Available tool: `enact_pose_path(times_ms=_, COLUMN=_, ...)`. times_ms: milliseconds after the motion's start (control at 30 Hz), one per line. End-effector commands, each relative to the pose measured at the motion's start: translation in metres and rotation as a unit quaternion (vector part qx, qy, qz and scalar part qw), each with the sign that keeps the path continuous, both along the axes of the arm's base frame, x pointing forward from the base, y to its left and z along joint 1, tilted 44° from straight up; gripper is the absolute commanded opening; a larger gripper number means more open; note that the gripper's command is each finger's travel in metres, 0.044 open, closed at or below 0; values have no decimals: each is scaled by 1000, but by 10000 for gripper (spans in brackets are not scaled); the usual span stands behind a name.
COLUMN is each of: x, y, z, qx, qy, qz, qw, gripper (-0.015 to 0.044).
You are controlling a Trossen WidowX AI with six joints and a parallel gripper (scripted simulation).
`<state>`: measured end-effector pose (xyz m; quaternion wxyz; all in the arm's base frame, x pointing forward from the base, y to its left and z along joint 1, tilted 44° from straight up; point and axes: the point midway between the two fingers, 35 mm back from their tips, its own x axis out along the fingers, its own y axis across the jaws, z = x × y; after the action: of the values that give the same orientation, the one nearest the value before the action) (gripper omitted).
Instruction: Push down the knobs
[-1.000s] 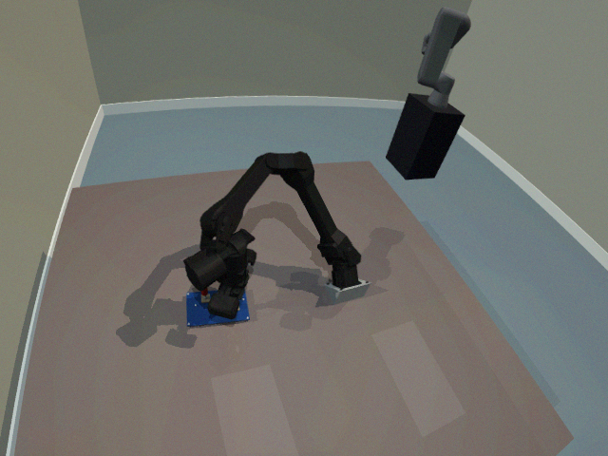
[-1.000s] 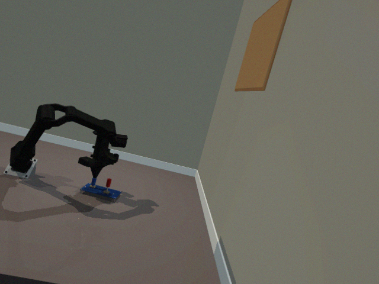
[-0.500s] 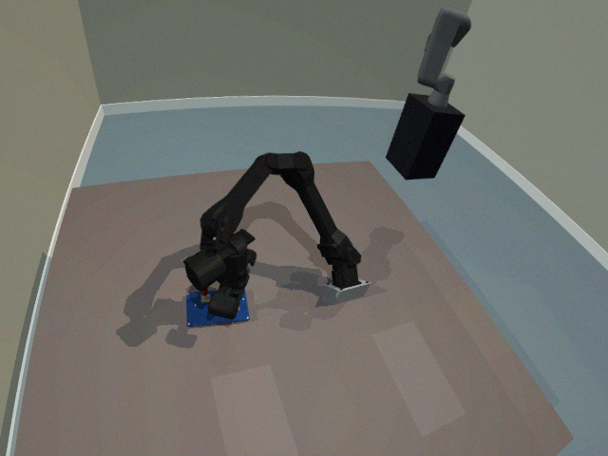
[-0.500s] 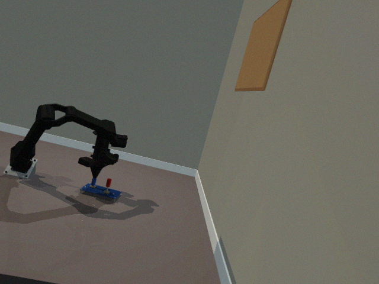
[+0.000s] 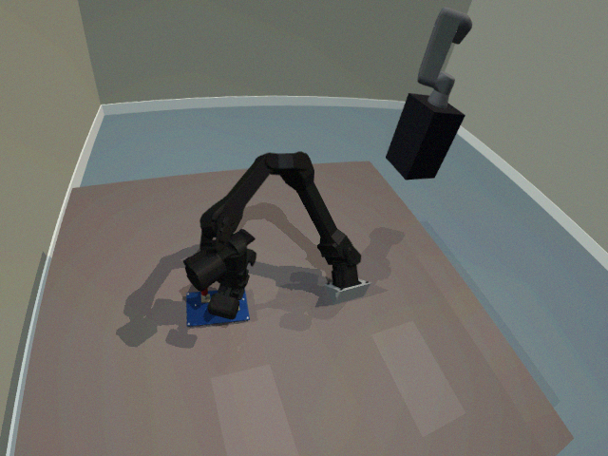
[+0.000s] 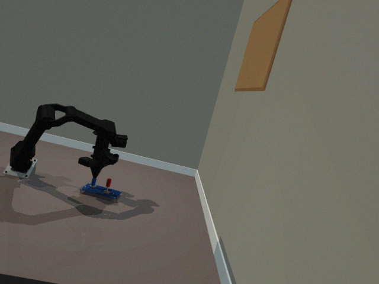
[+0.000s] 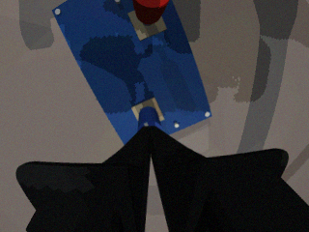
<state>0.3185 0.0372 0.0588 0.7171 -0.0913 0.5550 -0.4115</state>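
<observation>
The blue circuit board stands on short legs. The blue knob stands upright on its potentiometer, with no bare shaft visible below it in the exterior view. My gripper is shut with nothing between the fingers, its tips at the top of the blue knob. The red knob stands high on its shaft, with a length of pale shaft showing above its potentiometer. In the top view the gripper hides the blue knob.
The red knob's side of the board lies farther from the arm's base. The wrist camera housing overhangs the board near the red knob in the top view. A grey arm on a black block stands off the table at the back right.
</observation>
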Motion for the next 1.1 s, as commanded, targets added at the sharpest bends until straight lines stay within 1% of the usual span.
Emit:
enact_pose_path(times_ms=0, x=0, y=2, z=3, qx=0, qy=0, qz=-3, qw=1000, gripper=0)
enact_pose_path(times_ms=300, x=-1, y=11, z=12, qx=0, qy=0, qz=-3, qw=1000, gripper=0)
enact_pose_path(times_ms=567, x=-2, y=7, z=9, qx=-3, qy=5, qz=-1, qw=1000, gripper=210)
enact_pose_path(times_ms=667, x=12, y=10, z=21, qx=-3, qy=-5, qz=8, qw=1000, gripper=131)
enact_pose_path(times_ms=833, x=53, y=20, z=66, qx=-8, qy=-39, qz=38, qw=998, gripper=0)
enact_pose_path(times_ms=900, x=62, y=22, z=79, qx=-10, qy=-48, qz=45, qw=998, gripper=0)
enact_pose_path(times_ms=1067, x=63, y=22, z=80, qx=-10, qy=-49, qz=46, qw=998, gripper=0)
